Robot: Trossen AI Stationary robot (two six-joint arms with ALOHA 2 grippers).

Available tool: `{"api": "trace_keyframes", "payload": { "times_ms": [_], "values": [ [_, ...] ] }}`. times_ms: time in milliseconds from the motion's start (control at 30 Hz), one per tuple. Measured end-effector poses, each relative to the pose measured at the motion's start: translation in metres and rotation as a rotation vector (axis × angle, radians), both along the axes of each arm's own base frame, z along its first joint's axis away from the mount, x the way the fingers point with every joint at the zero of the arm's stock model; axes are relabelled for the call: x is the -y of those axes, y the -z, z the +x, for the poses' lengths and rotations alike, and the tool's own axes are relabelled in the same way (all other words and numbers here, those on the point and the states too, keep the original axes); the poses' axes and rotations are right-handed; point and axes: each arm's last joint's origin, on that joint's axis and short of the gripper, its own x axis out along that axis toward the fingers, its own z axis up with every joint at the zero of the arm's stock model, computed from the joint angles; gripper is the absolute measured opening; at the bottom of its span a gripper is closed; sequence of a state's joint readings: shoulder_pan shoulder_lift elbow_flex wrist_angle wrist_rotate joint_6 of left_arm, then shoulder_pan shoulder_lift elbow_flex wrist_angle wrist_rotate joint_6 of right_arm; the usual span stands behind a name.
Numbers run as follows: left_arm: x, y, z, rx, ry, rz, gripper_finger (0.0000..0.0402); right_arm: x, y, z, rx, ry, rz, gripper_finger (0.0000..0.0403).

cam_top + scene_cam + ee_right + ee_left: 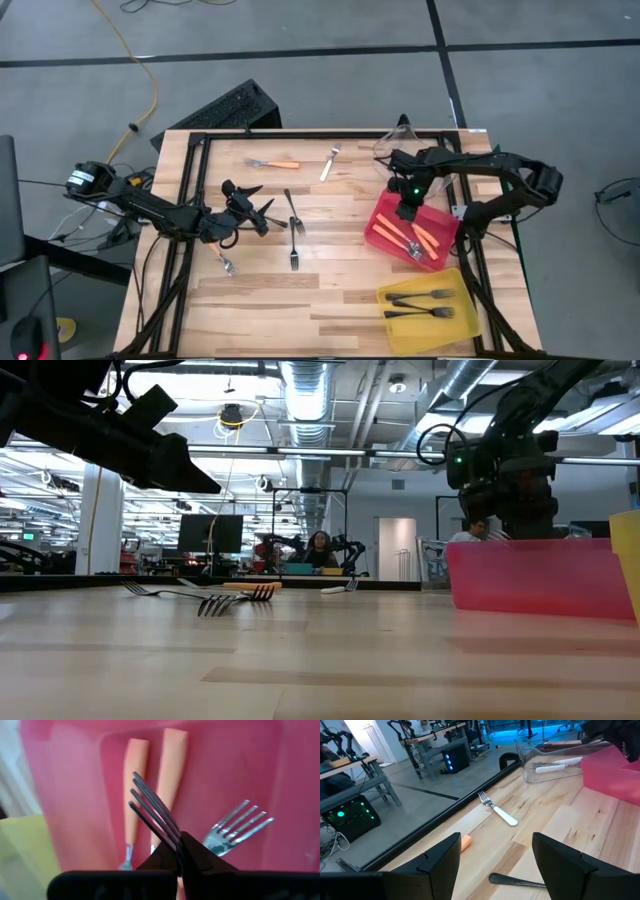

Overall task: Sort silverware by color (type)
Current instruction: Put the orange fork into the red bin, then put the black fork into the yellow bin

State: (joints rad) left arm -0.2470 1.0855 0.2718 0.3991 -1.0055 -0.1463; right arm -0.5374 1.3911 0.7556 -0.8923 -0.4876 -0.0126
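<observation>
My right gripper (405,211) hangs over the red bin (385,215), shut on a metal-headed fork (155,810). Orange-handled forks (170,780) lie in the bin below it. My left gripper (256,214) is open and empty, well above the table's left middle. Below and ahead of it lie a black fork (515,881), an orange-handled fork (272,163) and a pale fork (497,810). Two more black forks (294,258) lie nearby, and a small fork (227,264) lies near the left arm. My right gripper pinches the fork between its two fingers just behind the tines, at the neck (172,842). The fingers point down into the red bin. The tines stick out past the fingertips, clear of the bin floor. The fingers hide the handle.
A yellow bin (465,310) with black forks stands at the near right. A clear bin (398,135) with pale forks (555,766) stands at the far right. A dark frame rail (300,133) runs along the table's far edge. A person sits in the room behind (320,545).
</observation>
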Motion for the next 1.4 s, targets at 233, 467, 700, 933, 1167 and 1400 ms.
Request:
{"api": "trace_keyframes", "payload": {
  "times_ms": [233, 467, 700, 933, 1167, 1400],
  "values": [
    [0.0, 0.0, 0.0, 0.0, 0.0, 0.0, 0.0233, 0.003, 0.001, 0.001, -0.028, 0.015, -0.076, 0.0046],
    [0.0, 0.0, 0.0, -0.001, -0.001, 0.002, 0.0233, 0.003, 0.001, 0.001, -0.031, 0.019, -0.094, 0.0051],
    [0.0, 0.0, 0.0, -0.001, -0.002, 0.003, 0.0233, 0.006, 0.001, 0.004, -0.016, 0.043, -0.127, 0.0053],
    [0.0, 0.0, 0.0, -0.001, -0.002, 0.003, 0.0233, 0.006, 0.001, 0.004, -0.011, 0.037, -0.133, 0.0054],
    [0.0, 0.0, 0.0, -0.009, -0.002, 0.005, 0.0233, 0.009, -0.006, 0.008, 0.007, 0.038, -0.143, 0.0089],
    [0.0, 0.001, 0.0, -0.013, -0.002, 0.006, 0.0233, 0.012, -0.024, 0.013, 0.005, 0.038, -0.143, 0.0142]
  ]
}}
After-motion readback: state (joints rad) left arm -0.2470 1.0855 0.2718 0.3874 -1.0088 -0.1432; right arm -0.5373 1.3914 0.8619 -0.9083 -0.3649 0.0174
